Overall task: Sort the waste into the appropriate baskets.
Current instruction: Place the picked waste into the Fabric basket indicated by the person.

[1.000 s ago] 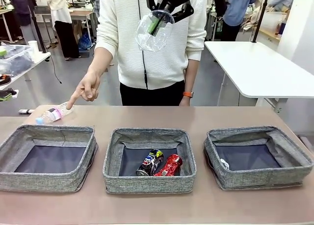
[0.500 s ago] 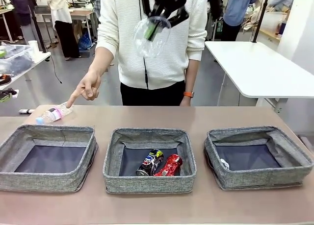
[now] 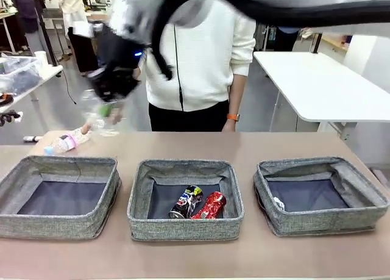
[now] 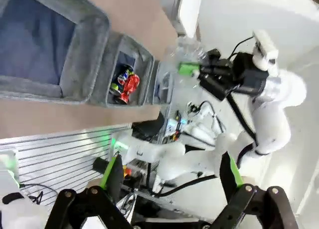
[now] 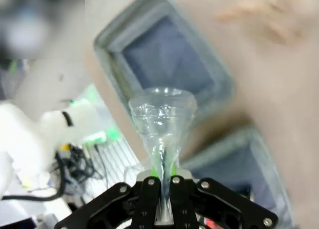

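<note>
My right gripper [image 3: 105, 109] is shut on a clear plastic cup [image 3: 96, 118], blurred, over the table's far left. In the right wrist view the crushed cup [image 5: 162, 121] stands pinched between the shut fingers [image 5: 163, 171], above a grey basket [image 5: 164, 59]. A pink-labelled, blue-capped bottle [image 3: 64, 142] lies on the table behind the left basket [image 3: 61, 222]. The middle basket [image 3: 183, 228] holds a dark printed can [image 3: 186, 202] and a red can [image 3: 211, 205]. A white paper wad [image 3: 278, 204] lies in the right basket [image 3: 317, 222]. My left gripper [image 4: 169, 169] is open and holds nothing.
A person in a white sweater [image 3: 201, 60] stands at the far side of the table. My right arm [image 3: 292, 11] stretches across the top of the front view. A white table [image 3: 317, 85] stands at the back right.
My right arm has swung with the clear cup from in front of the person's chest down to the left, near the pink-labelled bottle. The person's pointing hand is now partly hidden behind it.
</note>
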Robot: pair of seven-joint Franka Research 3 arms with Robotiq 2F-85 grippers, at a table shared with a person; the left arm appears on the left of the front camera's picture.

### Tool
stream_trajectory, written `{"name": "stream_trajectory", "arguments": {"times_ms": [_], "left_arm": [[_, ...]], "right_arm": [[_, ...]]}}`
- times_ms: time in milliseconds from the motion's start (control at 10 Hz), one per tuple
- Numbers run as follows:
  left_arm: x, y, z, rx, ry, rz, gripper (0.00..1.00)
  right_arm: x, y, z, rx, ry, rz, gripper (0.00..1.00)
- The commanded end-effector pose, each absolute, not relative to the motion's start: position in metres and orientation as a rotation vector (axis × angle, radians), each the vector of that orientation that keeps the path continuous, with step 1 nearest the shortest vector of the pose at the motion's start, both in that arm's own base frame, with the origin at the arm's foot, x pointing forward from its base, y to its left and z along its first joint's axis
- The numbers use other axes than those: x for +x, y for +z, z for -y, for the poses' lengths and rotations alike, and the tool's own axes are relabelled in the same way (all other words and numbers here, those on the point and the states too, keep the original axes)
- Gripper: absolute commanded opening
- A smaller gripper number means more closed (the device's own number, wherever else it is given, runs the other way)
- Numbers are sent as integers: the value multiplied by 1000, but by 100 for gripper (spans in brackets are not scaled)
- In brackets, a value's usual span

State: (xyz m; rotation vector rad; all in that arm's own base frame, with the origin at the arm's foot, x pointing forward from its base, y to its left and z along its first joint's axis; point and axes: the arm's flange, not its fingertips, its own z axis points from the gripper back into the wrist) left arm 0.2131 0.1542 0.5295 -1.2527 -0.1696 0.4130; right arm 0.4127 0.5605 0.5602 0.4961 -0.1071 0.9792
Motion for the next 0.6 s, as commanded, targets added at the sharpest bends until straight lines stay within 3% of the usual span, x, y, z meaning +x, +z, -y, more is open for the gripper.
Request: {"name": "stream_trajectory", "arguments": {"times_ms": [0, 100, 200, 500], "left_arm": [[219, 520, -170, -1272, 544, 239, 100], [213, 529, -154, -1253, 413, 170, 100], [213, 529, -154, -1253, 413, 170, 100], [213, 529, -154, -1253, 413, 170, 100]], "right_arm": [[402, 567, -587, 512, 1128, 72, 1], [408, 560, -585, 462, 1064, 66, 1], [399, 549, -586, 528, 1059, 101, 1], [387, 537, -605, 504, 1144, 121, 1]]}}
